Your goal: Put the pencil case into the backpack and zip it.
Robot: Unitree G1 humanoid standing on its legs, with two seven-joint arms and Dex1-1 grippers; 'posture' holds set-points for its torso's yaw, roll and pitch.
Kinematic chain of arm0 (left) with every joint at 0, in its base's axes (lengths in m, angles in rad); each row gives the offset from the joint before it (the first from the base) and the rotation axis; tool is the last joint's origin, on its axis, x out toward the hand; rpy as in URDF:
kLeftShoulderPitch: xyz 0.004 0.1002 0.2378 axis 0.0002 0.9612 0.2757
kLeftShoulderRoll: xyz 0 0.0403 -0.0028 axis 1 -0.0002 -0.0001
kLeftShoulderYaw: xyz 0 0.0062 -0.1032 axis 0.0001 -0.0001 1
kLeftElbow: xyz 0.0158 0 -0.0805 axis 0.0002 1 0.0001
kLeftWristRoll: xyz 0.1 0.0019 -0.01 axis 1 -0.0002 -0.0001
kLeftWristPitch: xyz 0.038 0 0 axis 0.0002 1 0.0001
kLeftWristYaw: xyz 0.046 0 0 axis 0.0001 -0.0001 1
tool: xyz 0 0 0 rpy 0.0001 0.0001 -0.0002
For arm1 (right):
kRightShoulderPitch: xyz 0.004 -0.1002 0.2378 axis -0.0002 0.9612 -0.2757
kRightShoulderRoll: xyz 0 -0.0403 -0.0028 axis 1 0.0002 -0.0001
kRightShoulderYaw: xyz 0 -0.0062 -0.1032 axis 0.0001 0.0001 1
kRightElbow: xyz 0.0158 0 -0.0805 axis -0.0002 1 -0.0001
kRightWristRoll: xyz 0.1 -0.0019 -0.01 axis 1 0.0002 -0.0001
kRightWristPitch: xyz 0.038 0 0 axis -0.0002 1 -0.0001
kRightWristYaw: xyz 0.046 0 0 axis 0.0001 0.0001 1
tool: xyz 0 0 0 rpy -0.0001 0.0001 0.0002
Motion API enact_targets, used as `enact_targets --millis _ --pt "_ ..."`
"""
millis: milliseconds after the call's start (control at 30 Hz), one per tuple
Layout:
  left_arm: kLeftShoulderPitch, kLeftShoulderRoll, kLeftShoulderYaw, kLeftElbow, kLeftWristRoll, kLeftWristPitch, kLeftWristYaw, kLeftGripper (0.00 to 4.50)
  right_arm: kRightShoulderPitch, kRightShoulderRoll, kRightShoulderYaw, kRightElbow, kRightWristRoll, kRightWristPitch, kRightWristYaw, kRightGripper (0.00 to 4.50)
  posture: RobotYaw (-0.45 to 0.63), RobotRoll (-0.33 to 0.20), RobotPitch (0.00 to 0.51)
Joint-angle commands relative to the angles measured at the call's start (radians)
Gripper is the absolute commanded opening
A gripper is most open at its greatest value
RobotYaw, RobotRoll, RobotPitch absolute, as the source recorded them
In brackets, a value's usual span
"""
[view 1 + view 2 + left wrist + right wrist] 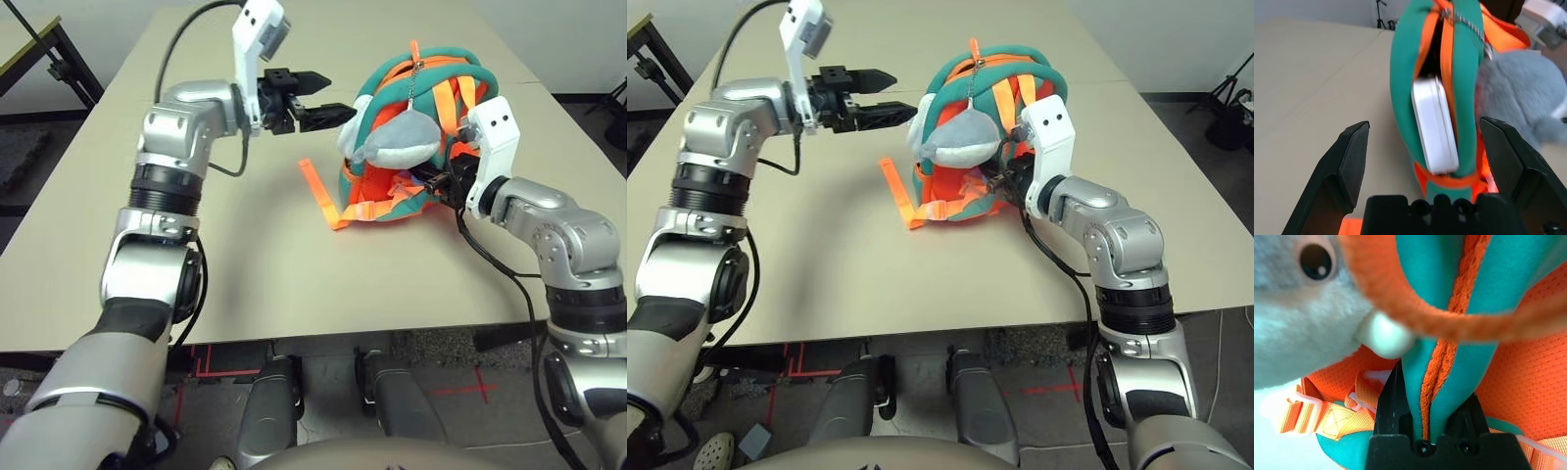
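Left tool (315, 96) is hovering above the desk (118, 176), fingers spread wide with nothing between them, aimed across toward the backpack (392, 186), just short of its near edge. In the left wrist view the pencil case (1435, 125) is sitting directly ahead of the tool, on the line between its two fingers (1349, 161). It is lodged edge-on in the backpack's open slot, between the teal lips and the orange lining. Its long axis is running along the slot, and its near rounded end is still standing proud of the opening while the far end is disappearing into the dark of the bag. So the case is only partly in, as I judge it.

The grey shark charm (397, 142) is hanging over the front of the backpack, just beside the slot. An orange strap (323, 196) is trailing onto the desk.

Right tool (1432, 416) is clamped on a fold of the backpack's teal edging with its orange seam, on the far side from the left arm, seemingly bracing the bag.

Judgement: the left arm is the nearer and the free one, and the case lies straight ahead of it. A push along the case's long axis looks due, then the zip, whose pull is at the top of the slot, with the charm's chain on it.
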Motion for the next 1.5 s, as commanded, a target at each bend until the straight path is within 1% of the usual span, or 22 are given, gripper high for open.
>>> enact_targets --millis 33,300,367,400,433,467,633,700,733,967,1033,1100,1200,1267,1400,1500 --pt "0.035 0.022 0.005 -0.084 -0.025 0.060 0.021 4.50 0.014 0.008 0.032 0.039 -0.009 0.021 0.011 0.45 -0.13 0.000 0.158" --pt "0.098 0.044 0.007 -0.153 -0.050 0.110 0.050 4.50 0.012 0.010 0.030 0.046 -0.017 0.015 0.017 0.45 -0.13 0.000 0.154" --pt "0.103 0.044 0.004 -0.153 -0.049 0.111 0.053 4.15 0.013 0.010 0.030 0.045 -0.017 0.015 0.017 0.45 -0.13 0.000 0.152" --pt "0.105 0.049 -0.006 -0.153 -0.046 0.120 0.049 3.93 0.014 0.009 0.030 0.045 -0.018 0.015 0.017 0.45 -0.13 0.000 0.152" --pt "0.106 0.053 -0.013 -0.153 -0.044 0.126 0.046 3.59 0.014 0.009 0.030 0.045 -0.018 0.015 0.017 0.45 -0.13 0.000 0.152" --pt "0.108 0.053 -0.016 -0.153 -0.045 0.128 0.044 3.13 0.014 0.008 0.030 0.045 -0.019 0.015 0.017 0.45 -0.13 0.000 0.152" --pt "0.100 0.042 -0.017 -0.137 -0.046 0.127 0.054 1.23 0.016 0.006 0.030 0.041 -0.022 0.015 0.016 0.45 -0.13 0.000 0.152" --pt "0.093 0.033 -0.018 -0.126 -0.045 0.124 0.058 0.36 0.016 0.005 0.030 0.042 -0.023 0.014 0.016 0.45 -0.13 0.000 0.146" --pt "0.091 0.029 -0.020 -0.119 -0.042 0.120 0.060 0.03 0.015 0.006 0.030 0.043 -0.024 0.013 0.017 0.45 -0.13 0.000 0.146" --pt "0.071 -0.065 -0.048 -0.069 -0.035 0.105 0.086 0.00 0.015 0.010 0.029 0.042 -0.030 0.011 0.014 0.44 -0.14 0.000 0.144" --pt "0.066 -0.084 -0.054 -0.044 -0.032 0.095 0.087 0.00 0.015 0.011 0.028 0.042 -0.032 0.011 0.013 0.44 -0.14 0.000 0.144" --pt "0.054 -0.117 -0.052 0.015 -0.030 0.076 0.092 0.00 0.016 0.011 0.027 0.043 -0.034 0.009 0.012 0.44 -0.14 0.000 0.142" --pt "0.022 -0.173 -0.090 0.199 0.055 -0.057 0.143 0.00 0.015 0.013 0.026 0.041 -0.036 0.009 0.010 0.44 -0.15 0.000 0.137" --pt "-0.004 -0.207 -0.089 0.283 0.080 -0.120 0.168 0.00 0.015 0.015 0.024 0.038 -0.038 0.011 0.008 0.43 -0.16 0.000 0.136" --pt "-0.049 -0.262 -0.073 0.365 0.091 -0.183 0.183 0.00 0.017 0.012 0.018 0.031 -0.041 0.013 0.006 0.43 -0.17 0.000 0.133" --pt "-0.057 -0.271 -0.064 0.363 0.088 -0.199 0.172 0.00 0.019 0.011 0.015 0.028 -0.043 0.015 0.007 0.43 -0.17 0.000 0.134"
